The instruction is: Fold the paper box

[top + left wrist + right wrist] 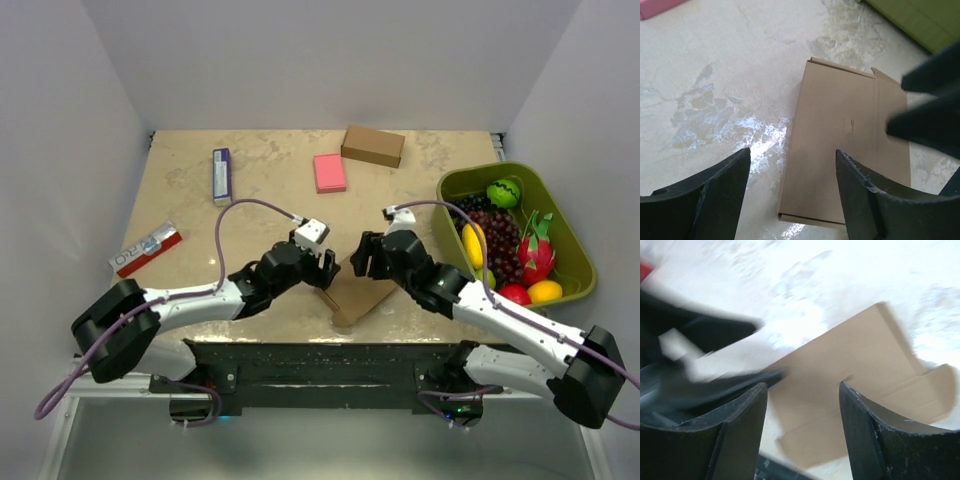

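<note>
The paper box [356,297] lies flat and folded on the table close to the front edge, a shallow brown cardboard box with its lid down and the front flap not tucked in. In the left wrist view the paper box [850,150] stretches under my right finger, and my left gripper [792,152] is open over its left edge with nothing between the fingers. The right wrist view is blurred by motion; there the paper box [860,370] lies below my right gripper [802,385], which is open and holds nothing. From above, the left gripper [322,268] and right gripper [362,258] face each other over the box's far end.
A pink block [329,172] and a ready-made brown box [373,146] sit at the back. A green basket [455,180] of fruit stands at the right. A blue-white packet [222,175] and a red-white packet [146,248] lie at the left.
</note>
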### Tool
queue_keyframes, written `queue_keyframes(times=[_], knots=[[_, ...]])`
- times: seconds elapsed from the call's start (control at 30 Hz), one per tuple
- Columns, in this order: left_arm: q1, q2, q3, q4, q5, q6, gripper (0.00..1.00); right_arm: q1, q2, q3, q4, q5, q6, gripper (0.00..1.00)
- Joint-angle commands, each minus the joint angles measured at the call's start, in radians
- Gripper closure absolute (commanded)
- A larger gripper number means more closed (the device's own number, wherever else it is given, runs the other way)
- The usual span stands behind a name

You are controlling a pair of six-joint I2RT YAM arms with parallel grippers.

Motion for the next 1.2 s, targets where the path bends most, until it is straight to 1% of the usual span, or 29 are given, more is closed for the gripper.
queue_keyframes(times=[0.0,0.03,0.07,0.13,0.17,0.2,0.23,0.27,0.33,0.37,0.4,0.47,0.53,0.67,0.7,0.73,0.77,0.8,0.83,0.87,0.93,0.97,1.07,1.13,1.17], knots=[[0.006,-0.113,-0.049,-0.081,-0.055,0.010,0.26,-0.143,0.030,-0.039,0.165,-0.096,-0.104,0.32],[0.006,-0.130,-0.056,-0.095,-0.059,-0.002,0.26,-0.157,0.052,-0.033,0.174,-0.099,-0.126,0.28],[0.006,-0.146,-0.067,-0.107,-0.067,-0.017,0.26,-0.186,0.075,-0.024,0.181,-0.105,-0.169,0.15],[0.006,-0.194,-0.108,-0.124,-0.058,-0.091,0.26,-0.222,0.167,-0.010,0.193,-0.134,-0.200,0.10],[0.006,-0.209,-0.130,-0.115,-0.041,-0.119,0.26,-0.251,0.196,-0.001,0.205,-0.146,-0.224,0.08],[0.006,-0.238,-0.179,-0.078,0.002,-0.183,0.26,-0.264,0.255,0.001,0.231,-0.159,-0.235,0.06],[0.006,-0.249,-0.205,-0.057,0.023,-0.217,0.26,-0.273,0.279,0.006,0.243,-0.176,-0.244,0.06],[0.006,-0.263,-0.231,-0.037,0.036,-0.287,0.26,-0.287,0.306,0.015,0.253,-0.176,-0.264,0.06],[0.006,-0.294,-0.305,0.032,0.065,-0.347,0.26,-0.310,0.368,0.024,0.279,-0.180,-0.279,0.05],[0.006,-0.301,-0.331,0.066,0.073,-0.402,0.27,-0.333,0.383,0.027,0.291,-0.209,-0.296,0.05],[0.006,-0.308,-0.380,0.141,0.086,-0.427,0.26,-0.345,0.397,0.027,0.309,-0.222,-0.302,0.05],[0.006,-0.303,-0.417,0.209,0.093,-0.470,0.26,-0.370,0.435,0.030,0.311,-0.266,-0.313,0.06],[0.008,-0.274,-0.412,0.267,0.103,-0.475,0.26,-0.374,0.455,0.035,0.293,-0.298,-0.316,0.08],[0.039,-0.162,-0.394,0.390,0.139,-0.478,0.26,-0.374,0.437,0.000,0.273,-0.373,-0.269,0.12],[0.075,-0.107,-0.398,0.469,0.192,-0.487,0.26,-0.376,0.430,-0.013,0.267,-0.396,-0.255,0.13],[0.092,-0.081,-0.406,0.524,0.212,-0.496,0.27,-0.376,0.407,-0.040,0.263,-0.403,-0.228,0.16],[0.106,-0.032,-0.414,0.624,0.227,-0.513,0.27,-0.376,0.394,-0.057,0.265,-0.412,-0.211,0.17],[0.131,-0.006,-0.409,0.660,0.258,-0.516,0.27,-0.374,0.376,-0.077,0.271,-0.439,-0.192,0.17],[0.141,0.023,-0.394,0.681,0.280,-0.506,0.27,-0.376,0.358,-0.118,0.279,-0.455,-0.159,0.18],[0.149,0.081,-0.348,0.691,0.301,-0.499,0.28,-0.374,0.321,-0.137,0.282,-0.467,-0.145,0.19],[0.171,0.137,-0.302,0.703,0.359,-0.490,0.29,-0.374,0.281,-0.186,0.279,-0.492,-0.103,0.20],[0.178,0.178,-0.276,0.745,0.372,-0.492,0.29,-0.374,0.232,-0.201,0.276,-0.495,-0.091,0.20],[0.217,0.234,-0.245,0.807,0.410,-0.515,0.30,-0.373,0.155,-0.257,0.263,-0.481,-0.049,0.20],[0.247,0.245,-0.216,0.807,0.438,-0.502,0.30,-0.374,0.081,-0.287,0.224,-0.452,-0.028,0.20],[0.256,0.235,-0.207,0.775,0.445,-0.489,0.30,-0.374,0.065,-0.293,0.214,-0.440,-0.025,0.20]])
